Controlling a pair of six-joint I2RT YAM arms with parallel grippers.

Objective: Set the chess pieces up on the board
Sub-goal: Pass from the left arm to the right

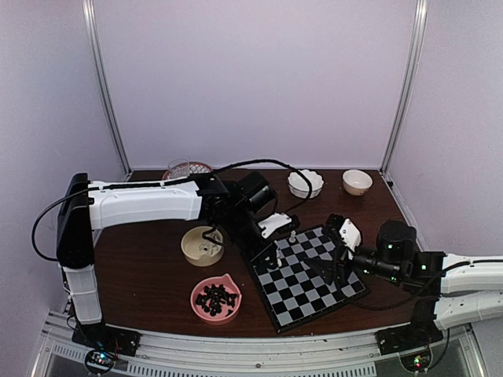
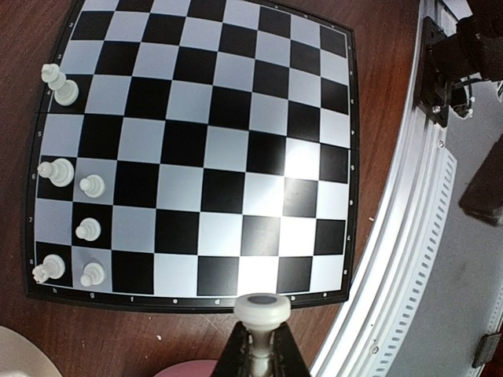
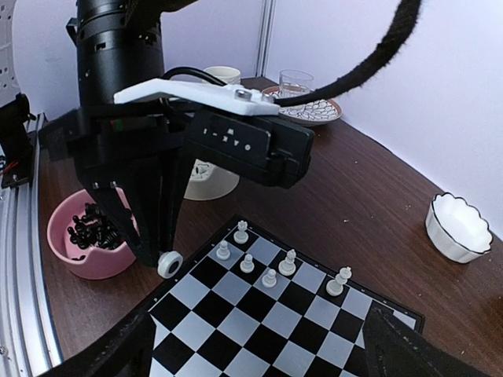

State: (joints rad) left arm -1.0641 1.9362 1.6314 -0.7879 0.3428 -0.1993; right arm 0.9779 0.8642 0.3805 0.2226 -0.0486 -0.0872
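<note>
top view: your left hand (image 1: pixel 271 253) over far-left part of board (image 1: pixel 312 295). right hand (image 1: pixel 330 267) over board's right side. pink bowl (image 1: pixel 198 305) with black pieces (image 1: pixel 217 298) on desk (image 1: pixel 149 267), just left of board.

left wrist view: your left hand clamped tight on white piece (image 2: pixel 262 312), held above board's edge. six white pieces (image 2: pixel 88 229) upright on squares along one side.

right wrist view: your right hand spread wide, nothing between fingers (image 3: pixel 110 353), hovering over board. left hand with its piece just beyond board's left edge.
</note>
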